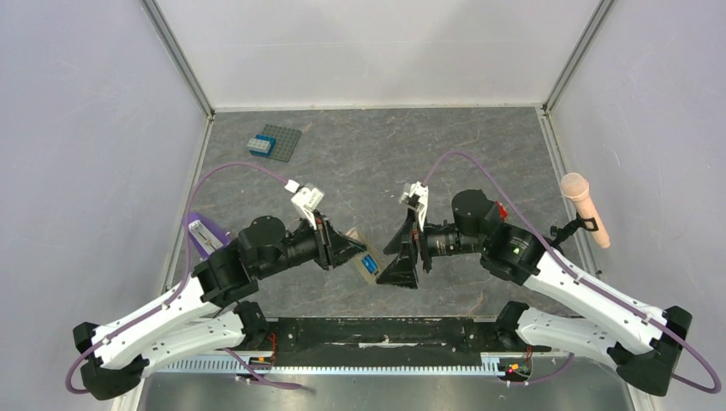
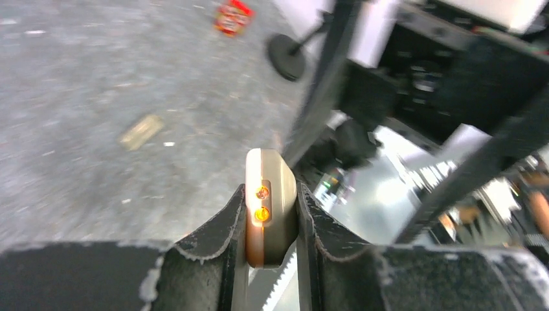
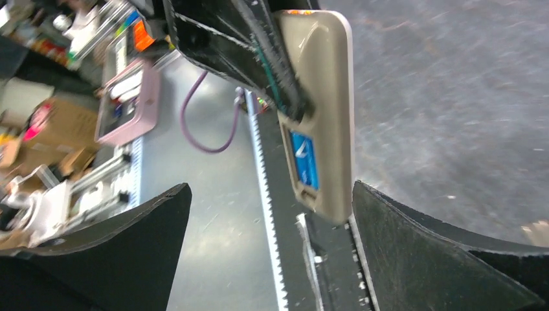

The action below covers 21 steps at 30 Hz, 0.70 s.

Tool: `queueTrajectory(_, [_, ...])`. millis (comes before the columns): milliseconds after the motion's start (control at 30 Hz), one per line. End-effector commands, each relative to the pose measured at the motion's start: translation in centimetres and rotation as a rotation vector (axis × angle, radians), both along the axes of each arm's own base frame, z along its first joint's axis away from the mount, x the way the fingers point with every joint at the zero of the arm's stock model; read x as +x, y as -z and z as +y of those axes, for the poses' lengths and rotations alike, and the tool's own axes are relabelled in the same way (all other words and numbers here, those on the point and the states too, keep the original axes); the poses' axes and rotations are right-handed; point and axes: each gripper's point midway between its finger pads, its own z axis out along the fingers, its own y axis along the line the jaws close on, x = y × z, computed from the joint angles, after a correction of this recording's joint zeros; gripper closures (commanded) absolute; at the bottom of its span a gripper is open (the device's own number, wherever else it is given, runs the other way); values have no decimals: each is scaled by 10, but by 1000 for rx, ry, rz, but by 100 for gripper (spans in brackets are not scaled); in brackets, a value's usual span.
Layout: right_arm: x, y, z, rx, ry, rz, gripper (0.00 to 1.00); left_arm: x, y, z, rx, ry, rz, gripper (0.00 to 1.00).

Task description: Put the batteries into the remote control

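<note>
Two arms over the grey table (image 1: 479, 145), leaning in from either side toward its near middle: left arm (image 1: 257, 253) and right arm (image 1: 505, 244).

Left jaws clenched on the remote control (image 2: 270, 194), gripping its broad faces and holding it up off the table, tilted, tan back turned toward the right wrist camera. Right jaws released, spread wide to either side of the remote's free end, grasping nothing; one finger very near the casing, contact not clear.

Far back on the table, well apart: a grey studded plate (image 1: 278, 141) with its blue brick.

Inside the tan recess, one blue battery (image 3: 304, 159), seated. Second cell not made out, possibly hidden behind the left finger. Smaller still, a flat tan piece (image 2: 140, 131) lying loose on the table, perhaps the cover.

Risks, as a judgement only:
- Could pivot or slide out of the left grip under a push from the right side, given smooth faces pinched near one end.
- Could spill the cell on a tilt or jolt, with the recess open and uncovered.
- Could nip the left finger or knock the battery loose on a careless closing of the right jaws.
</note>
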Motion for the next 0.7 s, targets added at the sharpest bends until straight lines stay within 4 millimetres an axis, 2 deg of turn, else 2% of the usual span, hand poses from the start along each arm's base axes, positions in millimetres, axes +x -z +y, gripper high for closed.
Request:
queueTrajectory(0, [55,-19,-8,2,318,-124,3,54,29,53,81,-446,50,98])
queueTrajectory(67, [82,0,-18,-99,459,-147,3,63,39,64,91,-531,61,98])
queueTrajectory(167, [122,50,-42,-368,594,-253,8,72,55,74,93,-620,86,98])
queueTrajectory(200, [127,69,-44,-448,556,-306,9,74,58,77,91,-644,94,98])
queueTrajectory(267, [125,103,-47,-581,365,-428,11,78,64,81,96,-676,110,98])
queueTrajectory(333, [136,126,-58,-701,263,-543,12,80,70,84,99,-696,137,98])
queueTrajectory(467, [160,154,-69,-800,130,-637,12,89,81,90,84,-715,223,98])
queueTrajectory(567, [180,167,-68,-793,88,-596,13,98,87,90,33,-688,289,98])
queueTrajectory(667, [188,188,-71,-822,14,-579,14,111,88,91,-20,-662,340,98])
